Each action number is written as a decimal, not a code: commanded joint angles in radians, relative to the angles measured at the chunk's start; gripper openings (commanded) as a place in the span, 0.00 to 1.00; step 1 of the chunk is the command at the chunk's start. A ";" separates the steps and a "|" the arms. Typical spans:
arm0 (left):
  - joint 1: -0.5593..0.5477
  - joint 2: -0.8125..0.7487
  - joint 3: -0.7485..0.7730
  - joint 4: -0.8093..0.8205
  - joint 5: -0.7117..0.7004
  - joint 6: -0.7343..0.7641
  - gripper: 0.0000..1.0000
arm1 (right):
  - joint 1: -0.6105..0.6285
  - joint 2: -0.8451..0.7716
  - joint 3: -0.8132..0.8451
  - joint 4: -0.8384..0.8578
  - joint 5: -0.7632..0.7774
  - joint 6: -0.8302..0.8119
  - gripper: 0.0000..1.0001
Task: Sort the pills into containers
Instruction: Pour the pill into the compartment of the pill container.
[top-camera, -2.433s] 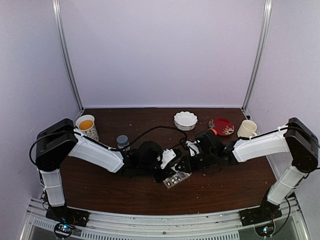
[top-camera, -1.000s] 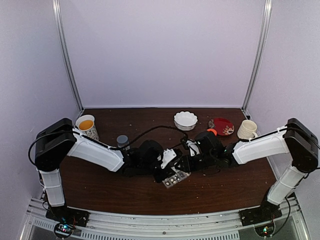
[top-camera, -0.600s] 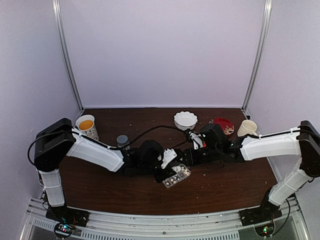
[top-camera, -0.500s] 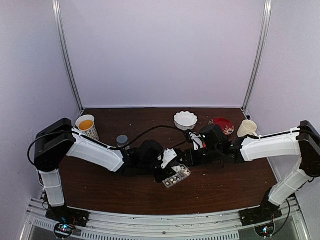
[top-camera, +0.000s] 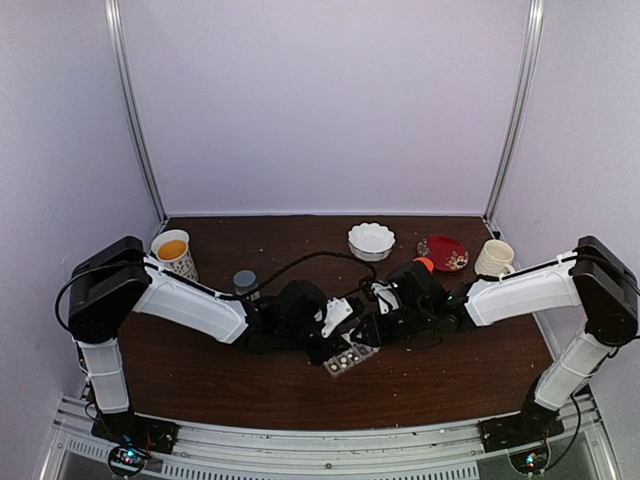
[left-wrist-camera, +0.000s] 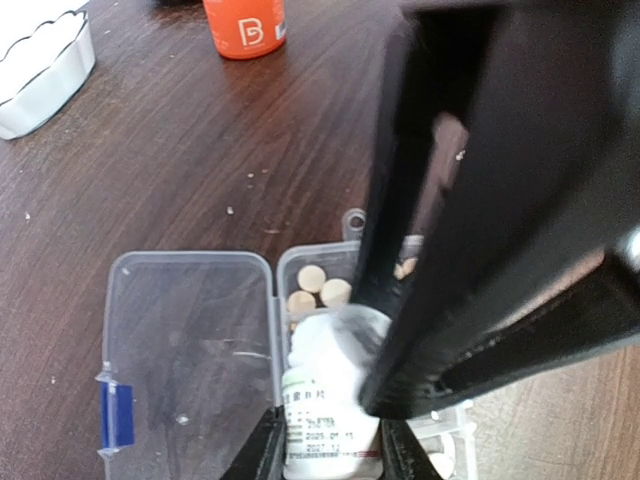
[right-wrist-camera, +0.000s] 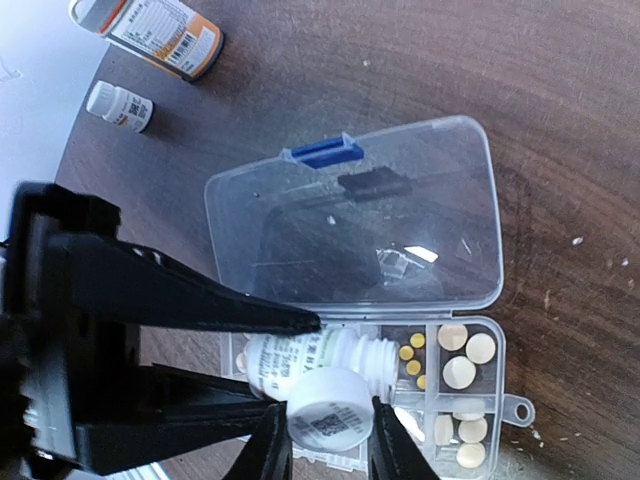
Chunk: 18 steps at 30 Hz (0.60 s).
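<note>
Over open organizer (right-wrist-camera: 350, 220) of pills (right-wrist-camera: 460, 372), left tool (left-wrist-camera: 330, 447) grips bottle (left-wrist-camera: 325, 390), right tool (right-wrist-camera: 326, 440) grips cap (right-wrist-camera: 330, 408).

Table (right-wrist-camera: 560, 120): dark brown, fine wood grain, scattered pale specks.
Organizer box (right-wrist-camera: 350, 230): clear, colourless plastic; latch (right-wrist-camera: 320, 152) bright blue.
Pills (right-wrist-camera: 459, 372): cream to pale tan discs; smaller pills (right-wrist-camera: 406, 353) yellow.
Small bottle (right-wrist-camera: 300, 357): white; label white with a greenish band and dark print.
Cap (right-wrist-camera: 330, 409): white, dark print on top.
Orange bottle (left-wrist-camera: 244, 22): vivid orange, white lettering.
Bowl (left-wrist-camera: 40, 70): white, scalloped rim.
Plate (top-camera: 442, 252): dark red, pale flecks.
Mug (top-camera: 494, 258): cream.
Arms (top-camera: 190, 300): white shells, black joints.
</note>
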<state>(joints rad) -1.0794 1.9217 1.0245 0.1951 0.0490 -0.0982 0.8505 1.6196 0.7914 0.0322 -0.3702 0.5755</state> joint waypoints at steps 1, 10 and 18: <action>-0.009 -0.018 0.014 0.043 0.021 0.011 0.00 | -0.014 -0.090 0.060 -0.061 0.056 -0.022 0.00; -0.010 -0.022 0.004 0.057 0.017 0.012 0.00 | -0.014 -0.062 0.012 -0.002 0.015 0.000 0.00; -0.011 -0.051 -0.039 0.116 0.033 -0.006 0.00 | -0.014 -0.132 -0.030 -0.012 0.052 -0.010 0.00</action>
<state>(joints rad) -1.0840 1.9190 1.0134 0.2321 0.0620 -0.1024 0.8398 1.5383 0.7788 0.0093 -0.3492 0.5724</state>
